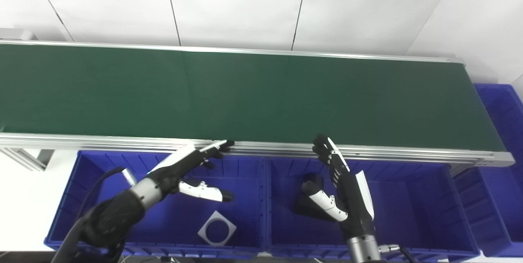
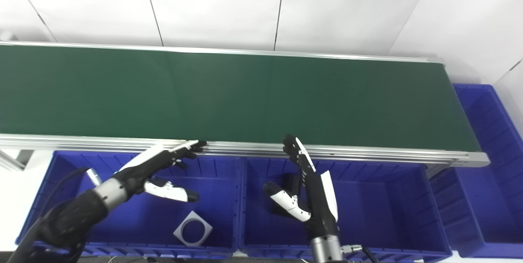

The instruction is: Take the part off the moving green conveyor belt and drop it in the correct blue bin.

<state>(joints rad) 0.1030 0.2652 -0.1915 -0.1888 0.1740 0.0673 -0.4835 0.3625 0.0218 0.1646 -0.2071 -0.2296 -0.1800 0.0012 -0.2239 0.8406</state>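
Parts are absent from the belt (image 1: 245, 91), one grey square plate (image 1: 217, 233) lying in the bin (image 1: 94, 165) at 7 o'clock, so a wait is judged in hand, both left hand (image 1: 184, 173) and right hand (image 1: 339, 189) held open and empty until something arrives.

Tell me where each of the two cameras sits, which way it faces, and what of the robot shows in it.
Left eye view: on the head, looking down at the green conveyor belt and blue bins; left hand and right hand enter from below.
Right eye view: beside it, same downward aim, everything shifted left; both forearms show.
Shared: belt, both open hands, the grey square part in the left bin, a dark part behind the right hand.
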